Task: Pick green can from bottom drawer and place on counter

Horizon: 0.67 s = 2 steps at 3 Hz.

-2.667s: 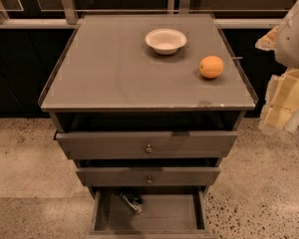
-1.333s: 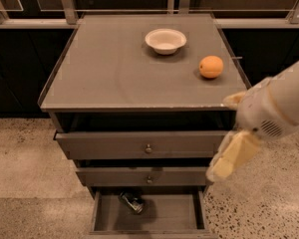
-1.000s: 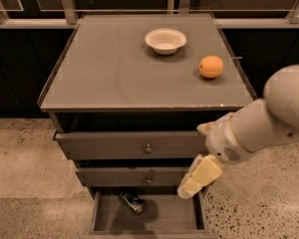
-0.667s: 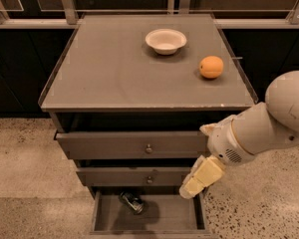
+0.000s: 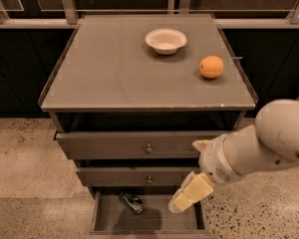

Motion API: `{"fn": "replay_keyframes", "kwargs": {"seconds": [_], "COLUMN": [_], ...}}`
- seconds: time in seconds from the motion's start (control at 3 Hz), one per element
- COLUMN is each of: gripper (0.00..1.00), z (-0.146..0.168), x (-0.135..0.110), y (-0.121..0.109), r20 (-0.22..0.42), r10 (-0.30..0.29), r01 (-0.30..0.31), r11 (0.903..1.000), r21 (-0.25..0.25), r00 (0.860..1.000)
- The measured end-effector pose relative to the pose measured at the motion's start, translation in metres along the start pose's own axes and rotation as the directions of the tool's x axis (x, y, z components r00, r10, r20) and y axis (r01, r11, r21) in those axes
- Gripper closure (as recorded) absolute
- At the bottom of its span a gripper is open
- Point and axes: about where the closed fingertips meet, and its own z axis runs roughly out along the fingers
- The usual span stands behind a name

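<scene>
Flat grey-brown desk [image 5: 114, 68] with a thin raised rim, forming the top of a three-drawer cabinet. Two things on it:
- Shallow round white bowl [image 5: 165, 40], toward the back, a little right of centre.
- Round orange fruit [image 5: 211, 66], near the right edge, forward and right of the bowl and apart from it.

Drawers, top to bottom:
- Shallow grey-brown top drawer [image 5: 104, 146], out a little, with a dark gap above it and a small round knob at front centre.
- Shallow grey-brown middle drawer [image 5: 109, 177], with the same kind of knob.
- Deep plain grey-brown bottom drawer [image 5: 154, 220], pulled out furthest, its flat floor in view.

Small shiny green drink can [image 5: 131, 202] with silvery ends lies on its side on the bottom drawer's floor. It is left of centre, toward the back, set on a diagonal just below the middle drawer's front.

Pale yellowish pincer [image 5: 188, 197] sits at the end of a bulky white arm [image 5: 269, 143] that reaches in from the right. It hangs in front of the right end of the middle drawer, above the right rear part of the bottom drawer, pointing down and to the left. It is to the right of the can and apart from it, with bare drawer floor between them. The pincer is spread.

A dark shadow falls on the drawer floor between can and pincer. Speckled pale stone floor [image 5: 25, 153] surrounds the cabinet.
</scene>
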Motion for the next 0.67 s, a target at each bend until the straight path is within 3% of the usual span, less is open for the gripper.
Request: {"fn": "replay_keyframes", "kwargs": {"seconds": [0.33, 0.67], "gripper": [0.0, 0.0], "z": [0.069, 0.135], "x": [0.018, 0.021], "y": [0.022, 0.033], "r20": [0.081, 0.155], "r10": [0.094, 0.154], "r01": [-0.087, -0.13], "r11": [0.9927, 0.9796], "r21": [-0.083, -0.153], "r00": [0.992, 0.976]}}
